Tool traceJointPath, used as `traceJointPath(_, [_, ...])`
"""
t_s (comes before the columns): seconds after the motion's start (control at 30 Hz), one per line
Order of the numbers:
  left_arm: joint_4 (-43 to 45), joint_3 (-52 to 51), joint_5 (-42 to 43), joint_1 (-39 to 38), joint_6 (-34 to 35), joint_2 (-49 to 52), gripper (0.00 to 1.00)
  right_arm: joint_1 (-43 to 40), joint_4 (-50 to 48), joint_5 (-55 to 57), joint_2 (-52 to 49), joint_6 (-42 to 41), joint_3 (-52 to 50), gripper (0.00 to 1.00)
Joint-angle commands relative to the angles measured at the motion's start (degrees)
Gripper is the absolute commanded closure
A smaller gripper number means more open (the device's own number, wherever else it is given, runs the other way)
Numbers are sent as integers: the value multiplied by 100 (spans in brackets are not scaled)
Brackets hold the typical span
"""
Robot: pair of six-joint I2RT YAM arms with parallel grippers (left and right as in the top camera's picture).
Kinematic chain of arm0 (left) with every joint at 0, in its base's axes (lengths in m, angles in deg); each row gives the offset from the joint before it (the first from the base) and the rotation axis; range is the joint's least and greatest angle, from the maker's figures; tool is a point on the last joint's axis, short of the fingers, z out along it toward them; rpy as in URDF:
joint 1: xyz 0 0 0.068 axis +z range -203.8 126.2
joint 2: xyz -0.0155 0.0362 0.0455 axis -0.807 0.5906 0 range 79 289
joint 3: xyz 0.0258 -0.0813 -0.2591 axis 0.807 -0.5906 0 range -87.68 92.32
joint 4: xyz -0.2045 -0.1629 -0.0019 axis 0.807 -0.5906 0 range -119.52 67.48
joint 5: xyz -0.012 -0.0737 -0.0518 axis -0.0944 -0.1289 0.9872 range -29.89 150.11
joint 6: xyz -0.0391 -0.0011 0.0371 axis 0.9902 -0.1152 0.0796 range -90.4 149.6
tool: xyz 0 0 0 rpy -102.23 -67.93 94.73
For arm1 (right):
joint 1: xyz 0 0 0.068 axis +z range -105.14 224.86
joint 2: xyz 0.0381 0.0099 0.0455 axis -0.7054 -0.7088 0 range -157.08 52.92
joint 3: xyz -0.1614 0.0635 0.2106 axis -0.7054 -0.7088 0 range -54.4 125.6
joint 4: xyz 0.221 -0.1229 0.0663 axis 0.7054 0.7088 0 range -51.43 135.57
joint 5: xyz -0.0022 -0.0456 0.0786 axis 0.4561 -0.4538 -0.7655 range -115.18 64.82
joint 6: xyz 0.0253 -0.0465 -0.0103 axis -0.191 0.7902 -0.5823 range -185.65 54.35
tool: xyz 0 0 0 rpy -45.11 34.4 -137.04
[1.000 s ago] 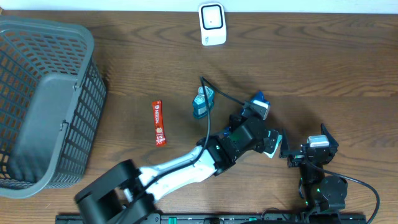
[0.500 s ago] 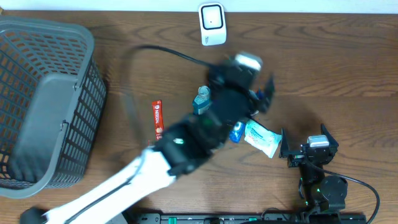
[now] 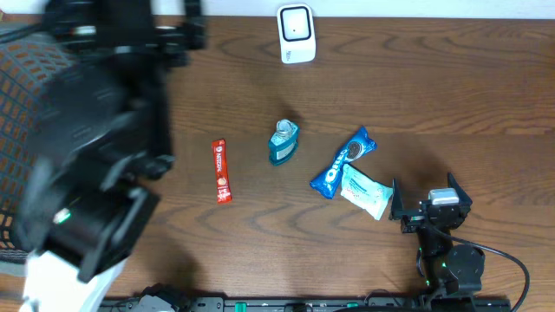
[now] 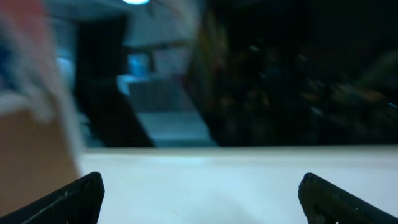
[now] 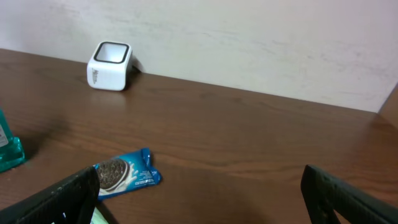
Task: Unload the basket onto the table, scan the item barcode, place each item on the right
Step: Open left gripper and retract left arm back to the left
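My left gripper [image 4: 200, 200]: jaws wide apart, nothing between them; its wrist view is too blurred to read. My left arm [image 3: 95, 165] is a blur in the overhead view, far left of the scanner [image 3: 296, 33]. My right gripper [image 5: 202, 199]: jaws wide, empty, well back from the scanner and to its right. Oreo packet [image 3: 344, 161] lies flat on the table [image 3: 451, 95], nearer me than the scanner, slightly right of it, with a white pouch [image 3: 365, 192] against it. Teal bottle [image 3: 283, 144] sits straight in front of the scanner; red sachet [image 3: 222, 171] in front and left.
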Motion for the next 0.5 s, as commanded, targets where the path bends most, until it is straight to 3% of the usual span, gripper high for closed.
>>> traceJointPath(0.0, [-2, 566, -723, 70, -852, -203, 0, -20, 24, 7, 31, -44, -4, 1])
traceJointPath(0.23, [-269, 944, -1794, 70, -1558, -455, 0, -20, 24, 7, 31, -44, -4, 1])
traceJointPath(0.47, [-522, 706, -1884, 70, -1305, -855, 0, -20, 24, 7, 31, -44, -4, 1])
